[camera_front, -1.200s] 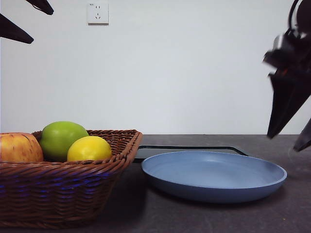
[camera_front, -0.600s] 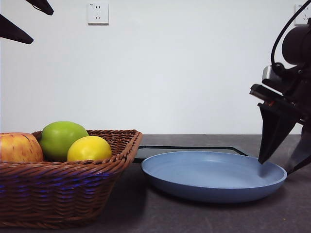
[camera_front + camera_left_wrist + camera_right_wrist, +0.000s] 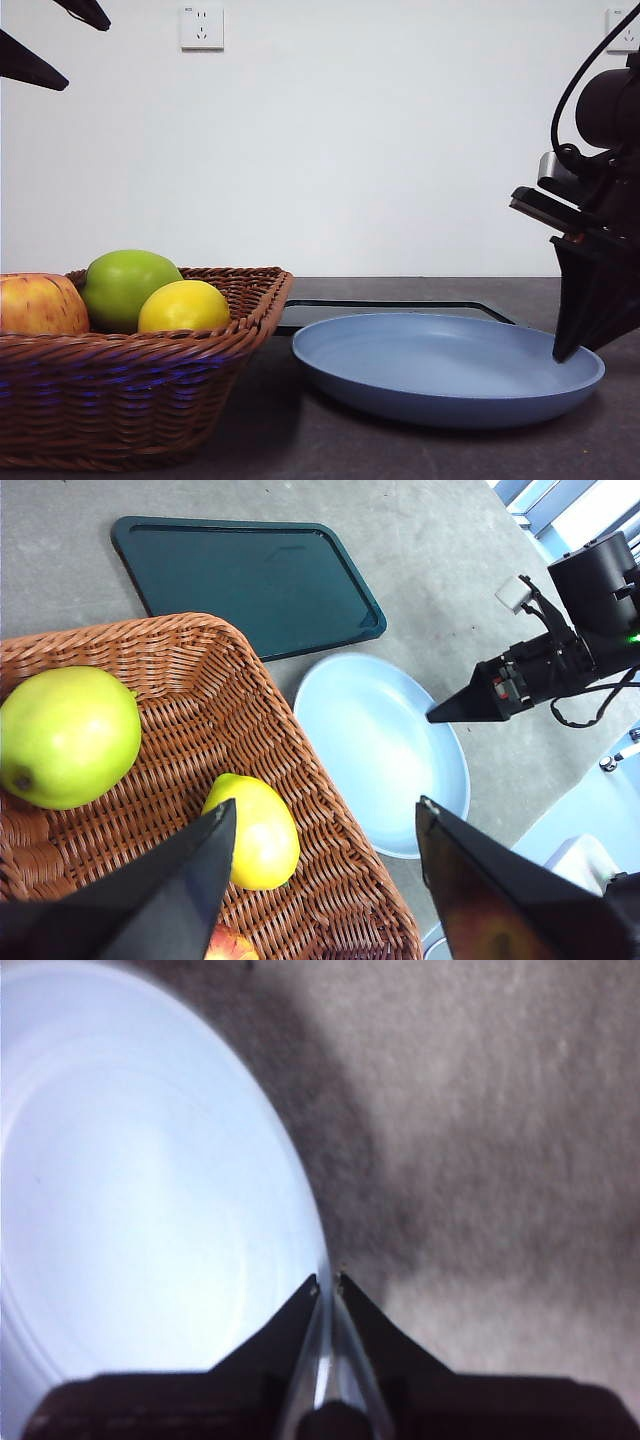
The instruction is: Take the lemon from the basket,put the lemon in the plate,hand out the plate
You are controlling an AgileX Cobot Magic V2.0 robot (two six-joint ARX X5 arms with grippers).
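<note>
Toward the counter's right edge, our right gripper [image 3: 326, 1282] pinches the light blue plate [image 3: 440, 365] by its rim. Our left gripper [image 3: 325, 825] hangs partly open above the wicker basket [image 3: 150, 780], where the lemon [image 3: 255, 830] lies directly below its jaws.

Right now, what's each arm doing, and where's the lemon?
Right gripper shut on the plate rim. Left gripper open, above the basket. Lemon in basket beside green apple. Nothing blocking.
</note>
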